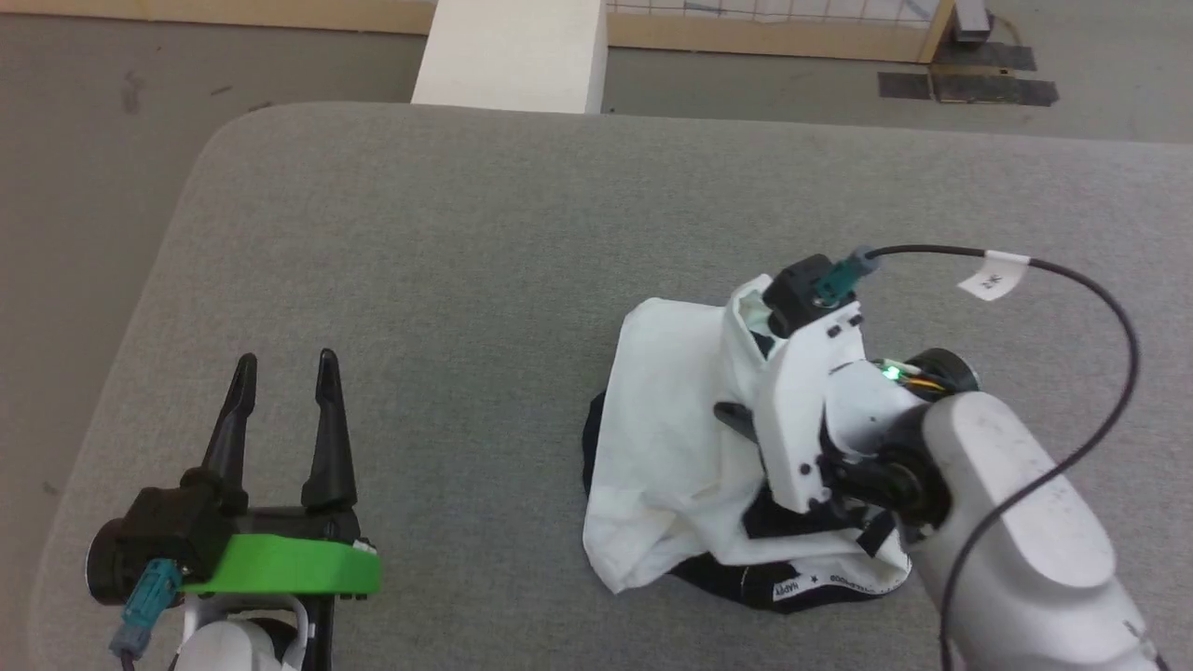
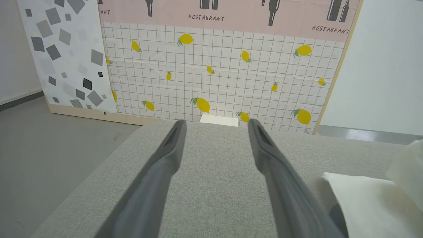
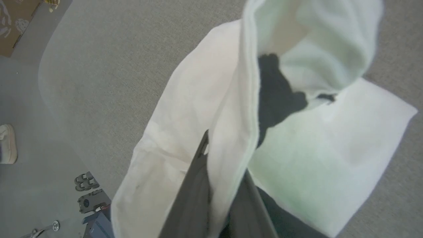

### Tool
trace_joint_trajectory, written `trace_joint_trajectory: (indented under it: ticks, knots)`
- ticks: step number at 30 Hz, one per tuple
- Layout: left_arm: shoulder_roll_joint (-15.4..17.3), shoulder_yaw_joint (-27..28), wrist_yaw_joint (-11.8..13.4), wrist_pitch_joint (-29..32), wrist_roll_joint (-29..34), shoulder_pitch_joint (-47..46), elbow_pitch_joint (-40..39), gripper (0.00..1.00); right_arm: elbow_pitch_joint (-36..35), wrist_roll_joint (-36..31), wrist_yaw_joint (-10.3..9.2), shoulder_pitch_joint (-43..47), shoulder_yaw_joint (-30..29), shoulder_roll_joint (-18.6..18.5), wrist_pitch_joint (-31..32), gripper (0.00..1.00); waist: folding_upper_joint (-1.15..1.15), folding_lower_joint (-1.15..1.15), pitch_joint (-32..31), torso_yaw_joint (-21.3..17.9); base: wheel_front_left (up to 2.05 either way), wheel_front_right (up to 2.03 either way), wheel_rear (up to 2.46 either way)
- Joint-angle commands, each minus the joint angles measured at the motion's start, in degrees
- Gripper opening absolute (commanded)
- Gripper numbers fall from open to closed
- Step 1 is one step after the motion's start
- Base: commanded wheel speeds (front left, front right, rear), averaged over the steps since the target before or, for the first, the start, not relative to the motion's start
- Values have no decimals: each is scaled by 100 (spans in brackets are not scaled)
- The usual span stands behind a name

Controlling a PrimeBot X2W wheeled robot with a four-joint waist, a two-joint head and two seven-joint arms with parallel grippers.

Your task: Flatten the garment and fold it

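The garment (image 1: 666, 438) lies crumpled on the right half of the grey table (image 1: 447, 242), white cloth on top with black fabric and a printed trim at its near edge. My right arm's white wrist (image 1: 820, 410) reaches down onto it and covers most of the fingers. In the right wrist view my right gripper (image 3: 224, 165) is shut on a raised fold of the white garment (image 3: 198, 99), with a black patch just beyond. My left gripper (image 1: 285, 363) stands open over bare table at the lower left, well clear of the cloth. Between its spread fingers (image 2: 216, 123) is nothing; the garment's edge (image 2: 370, 198) lies to their right.
A white box (image 1: 511, 51) stands past the table's far edge. The table corner rounds off at the far left, with grey floor beyond. A black cable (image 1: 1072, 280) loops over my right arm. A lemon-patterned panel (image 2: 214, 72) stands behind. A person's shoe (image 3: 7, 143) is on the floor.
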Motion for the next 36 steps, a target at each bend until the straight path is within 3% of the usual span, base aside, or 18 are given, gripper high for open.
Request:
trace_joint_trajectory:
  ticks: [1,9,10,11,15,20,24,30,36]
  knots:
    - [-29,-5,-45,-27,3,35,18,100,179,-105,-8,-152,-1,123,-150,0,0,0,67,107,0,0,0]
    - [-52,-52,-58,-27,-22,12,56,100,1318,-534,-8,-350,-108,472,-757,0,0,0,151,277,0,0,0]
    - [-54,-55,-59,-27,-25,13,65,100,1407,-578,-8,-369,-77,486,-807,17,0,0,147,285,0,0,0]
    - [-56,-56,-60,-27,-30,16,79,100,1484,-601,-8,-391,-36,500,-881,100,0,0,132,289,0,0,0]
    - [-63,-1,-57,-27,-28,105,113,100,1469,-335,-8,-478,270,530,-1022,100,0,0,-12,205,0,0,0]
    - [-69,28,-58,-27,-6,231,112,100,907,286,-8,-648,924,534,-1171,100,0,0,-239,12,0,0,0]
    - [-72,59,-56,-27,8,313,85,100,465,562,-8,-743,1097,534,-1391,100,0,0,-409,-206,0,0,0]
    - [-75,92,-46,-27,31,423,21,100,221,64,-8,-594,429,448,-1725,100,0,0,-591,-549,0,0,0]
    - [-78,52,-49,-27,43,426,-29,100,332,-651,-8,-71,-607,225,-1559,100,0,0,-558,-728,0,0,0]
